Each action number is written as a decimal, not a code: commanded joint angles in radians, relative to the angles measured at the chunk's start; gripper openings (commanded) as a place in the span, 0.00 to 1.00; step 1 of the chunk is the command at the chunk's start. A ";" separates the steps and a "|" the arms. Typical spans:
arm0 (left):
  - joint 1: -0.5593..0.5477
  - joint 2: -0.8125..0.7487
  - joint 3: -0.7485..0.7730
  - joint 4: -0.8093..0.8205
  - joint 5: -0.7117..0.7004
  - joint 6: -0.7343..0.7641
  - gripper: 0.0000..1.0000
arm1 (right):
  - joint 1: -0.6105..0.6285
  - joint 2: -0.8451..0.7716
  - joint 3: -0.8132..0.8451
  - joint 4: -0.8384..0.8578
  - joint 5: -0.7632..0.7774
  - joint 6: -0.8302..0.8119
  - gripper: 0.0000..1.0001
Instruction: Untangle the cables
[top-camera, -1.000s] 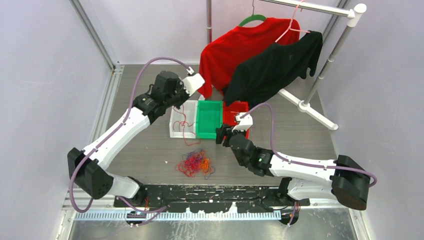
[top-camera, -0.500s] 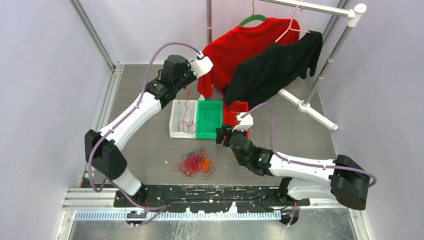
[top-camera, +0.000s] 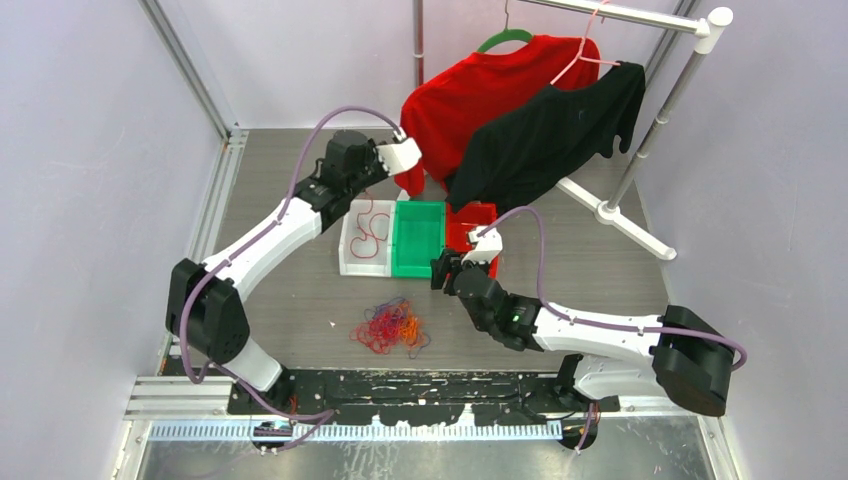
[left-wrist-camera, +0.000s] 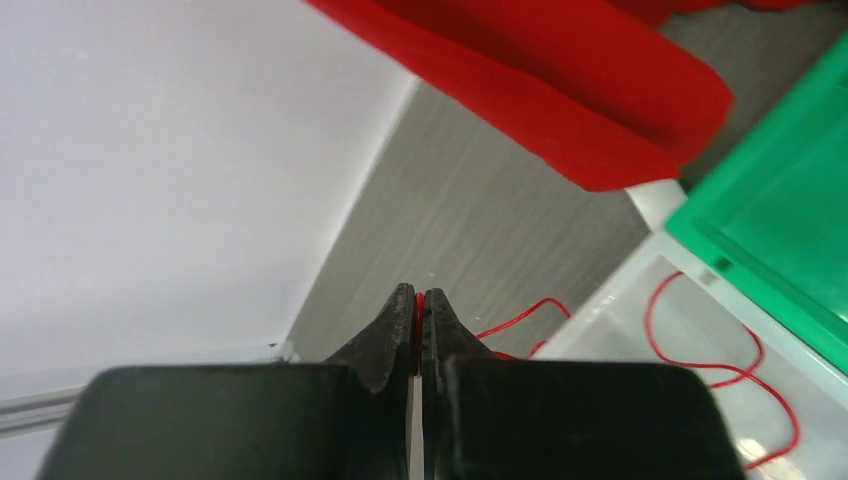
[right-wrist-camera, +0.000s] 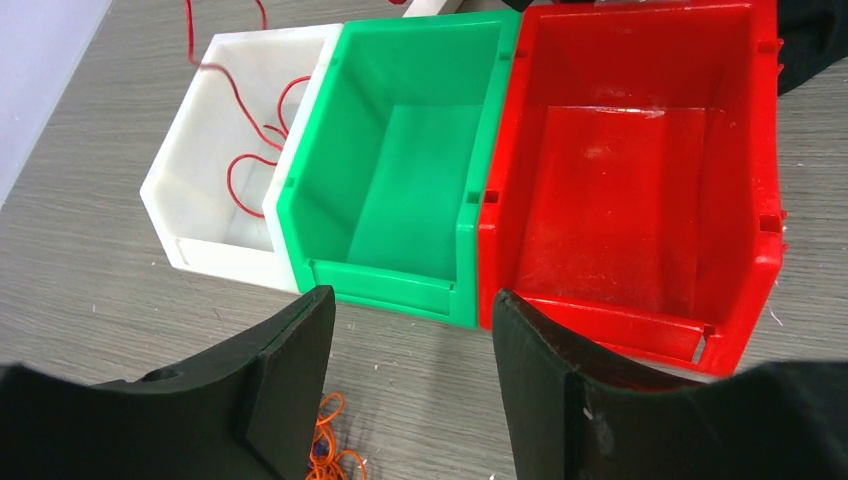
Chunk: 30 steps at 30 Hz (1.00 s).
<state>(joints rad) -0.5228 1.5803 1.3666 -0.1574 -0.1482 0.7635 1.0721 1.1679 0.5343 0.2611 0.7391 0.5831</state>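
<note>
Red strand (top-camera: 367, 228), overhead: loops inside the white bin (top-camera: 350, 262); tangled bundle (top-camera: 391, 328) lies on the table (top-camera: 300, 300), well apart from it.
Left wrist: left gripper (left-wrist-camera: 417, 300) pinched tight on that strand.
Right wrist: right gripper (right-wrist-camera: 412, 300) spread wide, empty, facing the green bin (right-wrist-camera: 400, 180).
Risk: on release the strand may snag the white bin's rim and spill outside.

cables (top-camera: 390, 328): tangled red/orange/purple heap on table (top-camera: 300, 300) | red strand (top-camera: 370, 230): looped in white bin (top-camera: 352, 262), top pinched by left gripper (left-wrist-camera: 418, 305)
</note>
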 joint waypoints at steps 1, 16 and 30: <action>-0.028 -0.074 -0.047 0.021 0.025 -0.047 0.00 | -0.006 -0.001 0.021 0.040 0.014 0.027 0.64; -0.219 -0.192 -0.044 -0.073 -0.096 0.044 0.00 | -0.009 -0.002 0.014 0.037 -0.024 0.057 0.62; -0.268 -0.273 -0.075 -0.148 -0.138 0.013 0.00 | -0.008 -0.010 0.001 0.036 -0.037 0.071 0.62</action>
<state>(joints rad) -0.7719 1.3621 1.2984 -0.3161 -0.2611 0.7712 1.0653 1.1755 0.5327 0.2607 0.6952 0.6346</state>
